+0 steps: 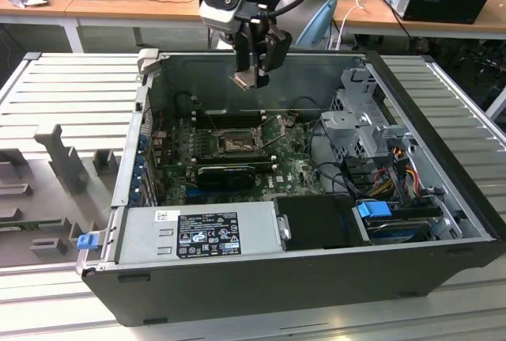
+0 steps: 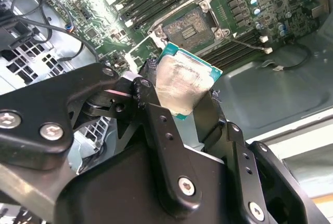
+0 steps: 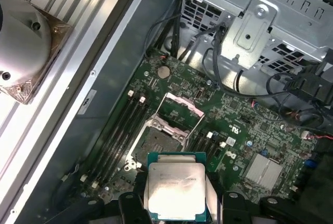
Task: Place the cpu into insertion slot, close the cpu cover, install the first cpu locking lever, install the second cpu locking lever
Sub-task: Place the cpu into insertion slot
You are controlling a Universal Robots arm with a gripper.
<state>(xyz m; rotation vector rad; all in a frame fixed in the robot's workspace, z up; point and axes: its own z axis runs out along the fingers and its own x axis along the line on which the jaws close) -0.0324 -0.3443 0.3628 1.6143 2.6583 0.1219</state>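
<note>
My gripper (image 1: 254,77) hangs above the open computer case, over its rear wall, and is shut on the cpu (image 1: 246,81). In both wrist views the cpu (image 2: 183,82) (image 3: 176,187) is a pale silver square chip with a green edge, pinched between the black fingers (image 2: 156,125). The insertion slot (image 1: 234,144) (image 2: 191,26) (image 3: 157,142) lies on the motherboard below and ahead of the chip, its square centre bare. The cpu cover (image 3: 180,110) stands raised at one side of the slot. A thin locking lever (image 2: 250,45) sticks out beside the socket.
Long black memory slots (image 3: 120,130) flank the socket. A black graphics card (image 1: 226,175) lies in front of it, and a grey power supply (image 1: 198,234) closes the near side. A metal drive cage (image 1: 356,119) with cables stands at the exterior view's right.
</note>
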